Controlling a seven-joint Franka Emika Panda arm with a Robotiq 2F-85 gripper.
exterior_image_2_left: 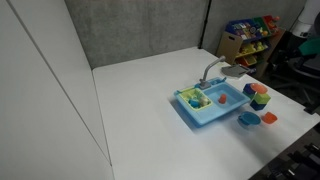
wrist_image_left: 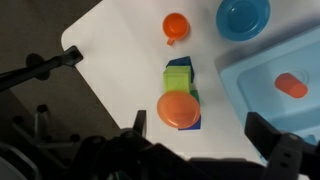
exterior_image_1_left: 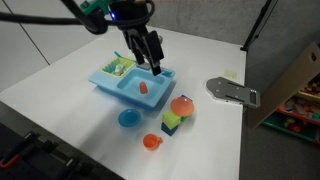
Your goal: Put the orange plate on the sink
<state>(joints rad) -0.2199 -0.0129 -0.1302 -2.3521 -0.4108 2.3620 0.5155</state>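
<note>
The orange plate lies on top of a stack of green and blue blocks on the white table, beside the light blue sink. In both exterior views the plate sits just off the sink's end. My gripper is open and empty. In the wrist view the plate shows between its fingers, nearer the left one. In an exterior view the gripper hangs above the sink, well above the table.
A blue plate and a small orange cup lie on the table near the sink. A small orange piece lies in the basin. A grey metal object lies further off. A toy shelf stands beyond the table's edge.
</note>
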